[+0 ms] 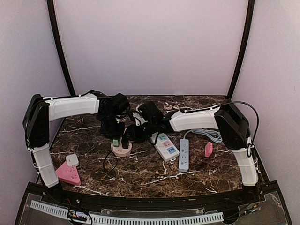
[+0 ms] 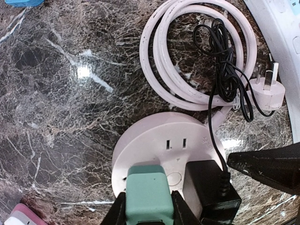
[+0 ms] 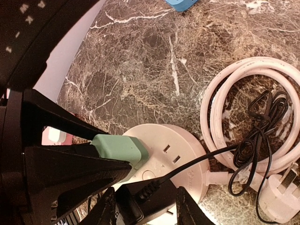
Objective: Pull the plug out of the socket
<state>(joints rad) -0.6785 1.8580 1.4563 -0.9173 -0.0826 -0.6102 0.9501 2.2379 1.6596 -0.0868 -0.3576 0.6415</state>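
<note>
From above, both arms meet over the round socket (image 1: 123,151), which sits loose on the marble surface (image 1: 140,176) among other power strips. Nothing visible anchors it, so I judge it would rise with whatever is pulled.

In the left wrist view, the left end effector (image 2: 149,213) is clamped on the green plug (image 2: 149,192), a finger pressed to each flank. The plug is fully seated near the socket's rim, with the black adapter (image 2: 208,187) just beside it. The grip looks square and fairly low on the plug body, which is good. The pull should follow the pins straight away from the socket face, without rocking.

In the right wrist view, the right end effector (image 3: 146,211) straddles the black adapter. I cannot tell whether it pinches or only flanks it. To serve as a brace it needs firm contact, pressing the base down while the left draws away. The thin black cord (image 3: 197,161) crosses the socket top — watch that it doesn't snag.
</note>
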